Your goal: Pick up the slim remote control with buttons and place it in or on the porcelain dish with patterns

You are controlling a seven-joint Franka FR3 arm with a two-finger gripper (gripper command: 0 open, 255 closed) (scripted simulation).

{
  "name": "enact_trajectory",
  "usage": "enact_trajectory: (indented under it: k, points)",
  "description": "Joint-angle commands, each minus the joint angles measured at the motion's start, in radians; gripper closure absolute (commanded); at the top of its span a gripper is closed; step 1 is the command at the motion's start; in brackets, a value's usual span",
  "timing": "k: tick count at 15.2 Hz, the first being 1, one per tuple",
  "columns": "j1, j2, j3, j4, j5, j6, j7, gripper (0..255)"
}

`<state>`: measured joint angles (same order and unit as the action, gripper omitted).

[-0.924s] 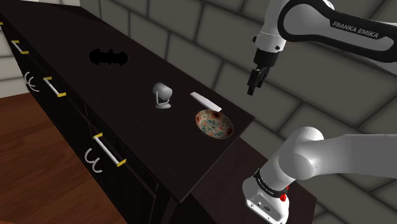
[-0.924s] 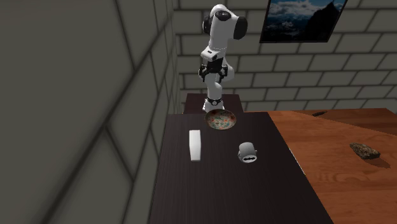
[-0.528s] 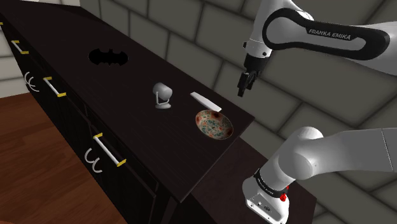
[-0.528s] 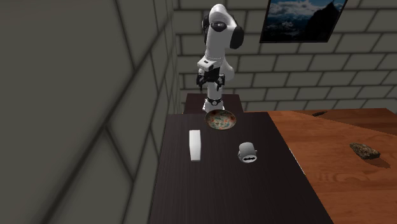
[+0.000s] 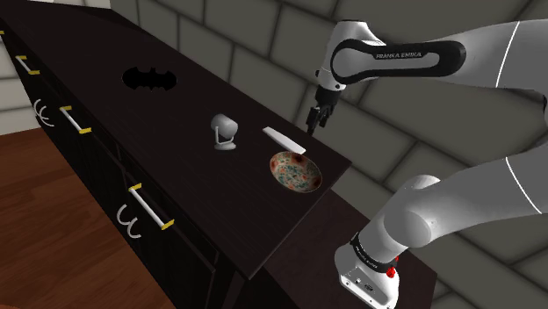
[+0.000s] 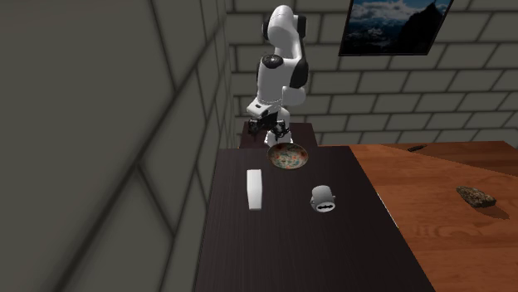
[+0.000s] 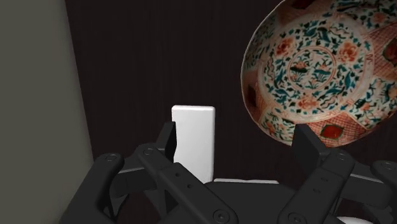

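Note:
The remote (image 5: 283,139) is a plain white slim slab lying flat on the dark tabletop (image 5: 176,158) near the wall. Its buttons cannot be made out. The patterned dish (image 5: 295,170), red, teal and cream, sits just beside it toward the stand. My black gripper (image 5: 313,123) hangs in the air above the remote's end nearest the stand, open and holding nothing. In the wrist view the remote (image 7: 193,141) lies by one finger (image 7: 167,141) of the gripper (image 7: 238,143), with the dish (image 7: 318,70) beyond the other. In the second exterior view the gripper (image 6: 267,133) hovers behind the dish (image 6: 286,156) and the remote (image 6: 255,189).
A small white mug-like object (image 5: 226,132) with a bat mark stands on the table next to the remote. A black bat-shaped piece (image 5: 149,79) lies farther along. A stone wall (image 5: 263,44) runs close behind the table. Drawer handles (image 5: 149,209) line its front.
The arm has swung toward the shoulder view's left and lowered, carrying the gripper from above the table's end to over the remote. The fingers stayed open. Nothing on the table moved.

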<state>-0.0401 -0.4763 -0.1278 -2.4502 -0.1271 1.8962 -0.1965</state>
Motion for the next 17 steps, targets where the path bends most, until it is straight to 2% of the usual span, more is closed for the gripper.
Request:
enact_trajectory:
  k: [1, 7, 13, 17]
  points:
    - [0.004, 0.07, -0.01, 0.011, 0.009, 0.072, -0.005, 0]
    - [0.008, 0.293, -0.049, 0.087, 0.049, 0.251, -0.054, 0]
    - [0.005, 0.525, -0.07, 0.213, 0.127, 0.383, -0.122, 0]
    - [0.003, 0.558, -0.069, 0.194, 0.135, 0.435, -0.129, 0]
